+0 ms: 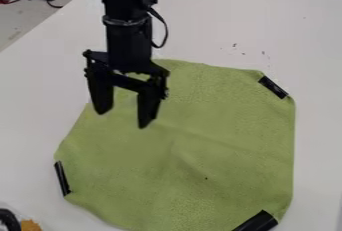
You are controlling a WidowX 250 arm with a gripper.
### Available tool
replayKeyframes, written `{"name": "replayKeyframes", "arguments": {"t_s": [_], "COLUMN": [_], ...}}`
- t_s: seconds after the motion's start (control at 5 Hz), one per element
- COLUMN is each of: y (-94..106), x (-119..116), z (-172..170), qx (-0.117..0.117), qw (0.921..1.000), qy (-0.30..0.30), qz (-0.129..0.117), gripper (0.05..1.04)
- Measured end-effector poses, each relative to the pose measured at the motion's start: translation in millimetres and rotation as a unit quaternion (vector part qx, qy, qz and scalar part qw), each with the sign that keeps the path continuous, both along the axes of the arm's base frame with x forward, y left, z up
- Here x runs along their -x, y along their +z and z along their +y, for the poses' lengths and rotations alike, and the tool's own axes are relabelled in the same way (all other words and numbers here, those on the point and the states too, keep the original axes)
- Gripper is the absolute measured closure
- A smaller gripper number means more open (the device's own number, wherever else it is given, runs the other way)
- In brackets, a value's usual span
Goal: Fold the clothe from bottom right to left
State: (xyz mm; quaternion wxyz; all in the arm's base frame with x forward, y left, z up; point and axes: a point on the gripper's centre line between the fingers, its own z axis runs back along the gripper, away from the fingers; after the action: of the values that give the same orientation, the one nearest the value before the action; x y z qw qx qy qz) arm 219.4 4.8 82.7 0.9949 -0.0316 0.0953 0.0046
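Holds the fingers (100,95) parted and released, pointing down. Hangs from the view's top edge as a black arm (127,40), close to upright, and ends in the gripper (122,119) over the upper-left part of the green cloth (220,150). Tilts a little across the view, with the right-hand tip lower than the left-hand one. Below, shows the cloth spread out on the white tabletop (200,10), with black strips (273,87) at the upper-right, lower-left and lower-right corners.
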Motion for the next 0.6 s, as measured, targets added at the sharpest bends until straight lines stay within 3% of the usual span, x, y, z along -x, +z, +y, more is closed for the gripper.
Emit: {"name": "replayKeyframes", "arguments": {"t_s": [0.2,0.4,0.6], "y": [-6.2,-6.9,-7.6], "x": [6.5,7.5,33.2], "z": [-27.1,-51.9,-70.3], "qx": [0.048,0.017,-0.002], "qw": [0.9987,0.998,0.9963], "qy": [-0.016,-0.056,-0.077], "qz": [-0.01,-0.024,-0.037], "gripper": [0.085,0.085,0.085]}}
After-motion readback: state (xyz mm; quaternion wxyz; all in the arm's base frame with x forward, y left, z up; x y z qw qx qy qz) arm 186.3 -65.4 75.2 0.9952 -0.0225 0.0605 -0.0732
